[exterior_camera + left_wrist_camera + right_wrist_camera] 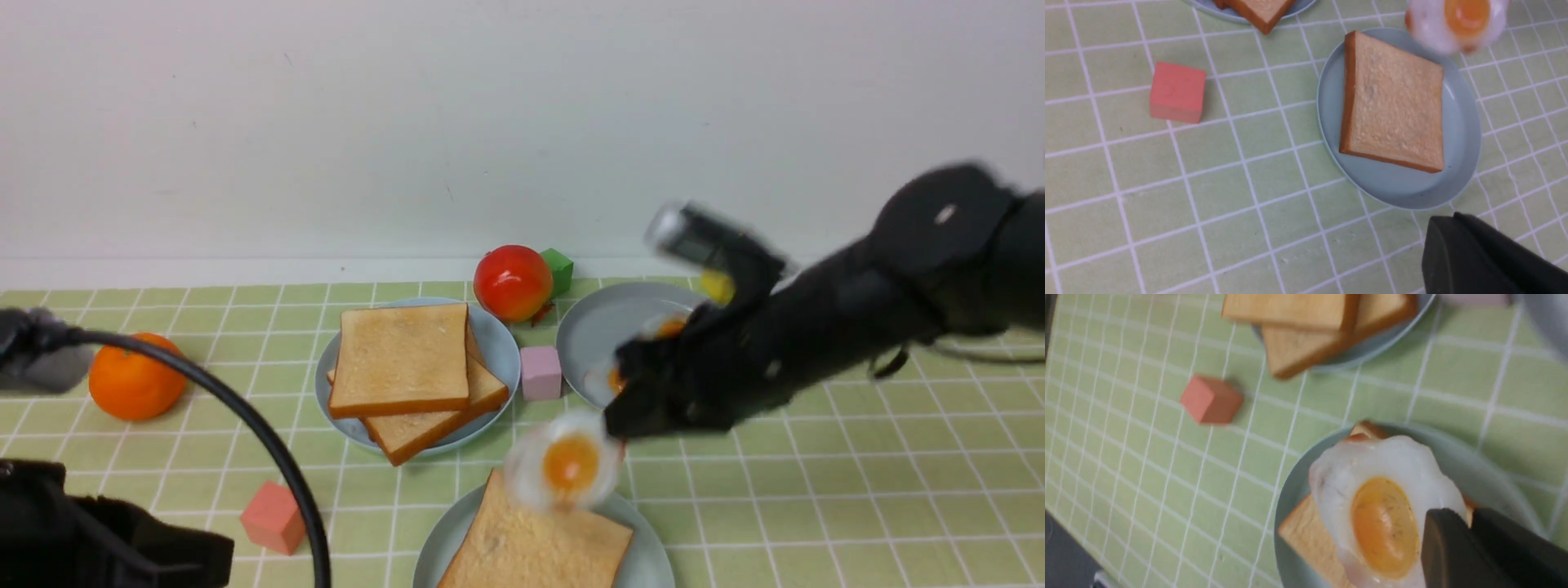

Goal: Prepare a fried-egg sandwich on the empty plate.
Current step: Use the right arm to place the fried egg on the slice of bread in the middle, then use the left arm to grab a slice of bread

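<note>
At the near left corner of the tabletop the left gripper (188, 555) has its fingers closed together. At the near edge, the plate (651, 543) carries one toast slice (531, 543). Above the slice's far corner the right gripper (619, 418) pinches the fried egg (567, 467) by its white rim.

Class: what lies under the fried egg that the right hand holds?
One toast slice on the plate. The fried egg covers part of that slice.

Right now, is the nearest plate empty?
No, one toast slice lies flat on the plate, covering most of it.
</note>
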{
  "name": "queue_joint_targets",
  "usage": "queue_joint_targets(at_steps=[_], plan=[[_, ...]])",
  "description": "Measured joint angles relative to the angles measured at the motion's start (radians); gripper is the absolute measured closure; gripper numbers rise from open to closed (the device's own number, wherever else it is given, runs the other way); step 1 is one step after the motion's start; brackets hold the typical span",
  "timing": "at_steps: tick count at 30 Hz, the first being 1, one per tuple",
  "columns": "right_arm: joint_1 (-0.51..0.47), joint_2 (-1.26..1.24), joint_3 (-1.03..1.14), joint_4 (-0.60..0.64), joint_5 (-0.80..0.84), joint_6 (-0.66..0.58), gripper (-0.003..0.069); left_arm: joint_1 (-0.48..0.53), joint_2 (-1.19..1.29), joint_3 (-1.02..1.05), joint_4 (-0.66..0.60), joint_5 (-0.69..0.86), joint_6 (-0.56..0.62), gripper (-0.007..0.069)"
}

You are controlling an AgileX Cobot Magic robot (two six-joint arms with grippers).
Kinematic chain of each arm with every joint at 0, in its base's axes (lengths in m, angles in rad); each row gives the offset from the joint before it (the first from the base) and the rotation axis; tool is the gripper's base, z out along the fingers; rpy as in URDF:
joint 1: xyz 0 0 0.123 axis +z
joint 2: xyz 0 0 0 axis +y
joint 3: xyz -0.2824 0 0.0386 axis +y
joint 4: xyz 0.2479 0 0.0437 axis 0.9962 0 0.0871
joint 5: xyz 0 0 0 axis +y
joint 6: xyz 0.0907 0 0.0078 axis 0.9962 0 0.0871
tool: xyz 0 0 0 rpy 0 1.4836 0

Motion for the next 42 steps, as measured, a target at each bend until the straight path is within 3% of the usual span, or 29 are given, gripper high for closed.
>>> queue_joint_targets(at_steps=[6, 9, 11, 12, 13, 15, 18, 21, 24, 28, 34, 36, 39, 42], plan=[[0.087, 0.042, 0.057, 0.054, -0.103, -0.064, 0.0578, 0.001, 0.014, 0.039, -0.001, -0.027, -0.005, 0.0634], [0.093, 0.064, 0.060, 0.058, -0.109, -0.051, 0.0517, 0.001, 0.021, 0.039, -0.001, -0.051, -0.005, 0.0631], [0.093, 0.065, 0.060, 0.027, -0.110, -0.039, 0.0393, 0.001, 0.022, 0.039, -0.001, -0.084, -0.005, 0.0627], [0.093, 0.065, 0.060, 0.024, -0.110, -0.038, 0.0382, 0.001, 0.022, 0.039, -0.001, -0.087, -0.005, 0.0627], [0.087, 0.052, 0.060, -0.013, -0.108, -0.035, 0.0291, 0.001, 0.024, 0.039, -0.002, -0.112, -0.006, 0.0624], [0.068, 0.017, 0.060, -0.067, -0.090, -0.033, 0.0182, 0.001, 0.037, 0.039, -0.009, -0.160, -0.032, 0.0624], [0.015, -0.063, 0.039, -0.146, 0.003, -0.032, 0.0064, 0.001, 0.077, 0.039, -0.024, -0.246, -0.089, 0.0623], [-0.064, -0.161, -0.008, -0.220, 0.130, 0.003, 0.0007, 0.001, 0.161, 0.030, -0.038, -0.314, -0.121, 0.0623], [-0.113, -0.268, -0.039, -0.271, 0.200, 0.040, 0.0003, 0.007, 0.261, -0.012, -0.055, -0.338, -0.132, 0.0623], [-0.095, -0.411, -0.037, -0.307, 0.264, 0.043, 0.0048, 0.070, 0.457, -0.130, -0.124, -0.300, -0.109, 0.0622], [0.016, -0.552, 0.038, -0.314, 0.259, 0.034, 0.0194, 0.255, 0.698, -0.330, -0.279, -0.135, 0.059, 0.0615], [0.079, -0.598, 0.096, -0.314, 0.230, 0.027, 0.0353, 0.323, 0.804, -0.412, -0.337, -0.102, 0.102, 0.0589], [0.124, -0.624, 0.144, -0.309, 0.208, 0.029, 0.0580, 0.348, 0.916, -0.495, -0.343, -0.101, 0.116, 0.0519], [0.133, -0.625, 0.163, -0.309, 0.220, 0.042, 0.0665, 0.350, 1.007, -0.555, -0.340, -0.098, 0.119, 0.0421]])
